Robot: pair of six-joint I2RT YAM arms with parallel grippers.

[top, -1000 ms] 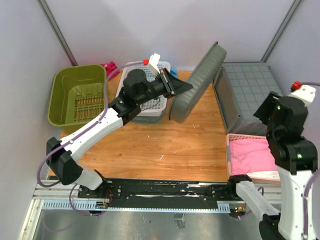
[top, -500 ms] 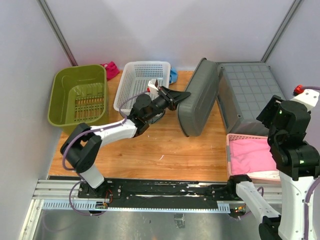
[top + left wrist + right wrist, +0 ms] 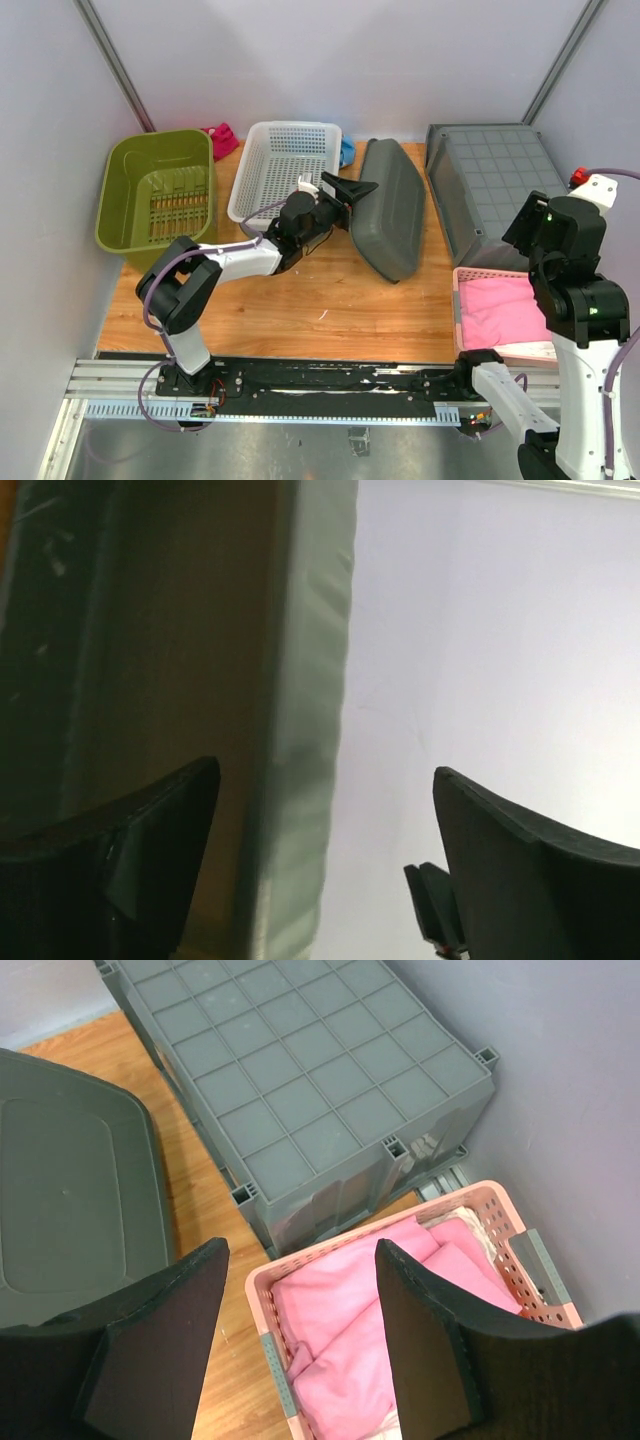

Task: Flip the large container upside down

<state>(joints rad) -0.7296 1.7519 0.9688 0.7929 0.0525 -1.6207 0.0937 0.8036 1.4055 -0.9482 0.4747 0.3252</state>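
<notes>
A grey crate is at the back right, resting with its gridded underside up; the right wrist view shows that grid (image 3: 310, 1070). The large container, a dark grey tub (image 3: 390, 210), stands tilted on its edge left of it, also at the left of the right wrist view (image 3: 70, 1190). My left gripper (image 3: 347, 189) is open at the tub's left edge, and the tub's rim (image 3: 300, 730) stands between the spread fingers with a gap. My right gripper (image 3: 300, 1250) hangs open over the pink basket, holding nothing.
A pink basket (image 3: 462, 300) of pink cloth sits at the front right. A white mesh basket (image 3: 285, 165) and a green bin (image 3: 160, 185) stand at the back left. Small red (image 3: 218, 135) and blue (image 3: 346, 152) items lie behind them.
The left gripper brought the tub down from being held tilted in the air to the table, then opened and let it go. The right arm barely moved.
</notes>
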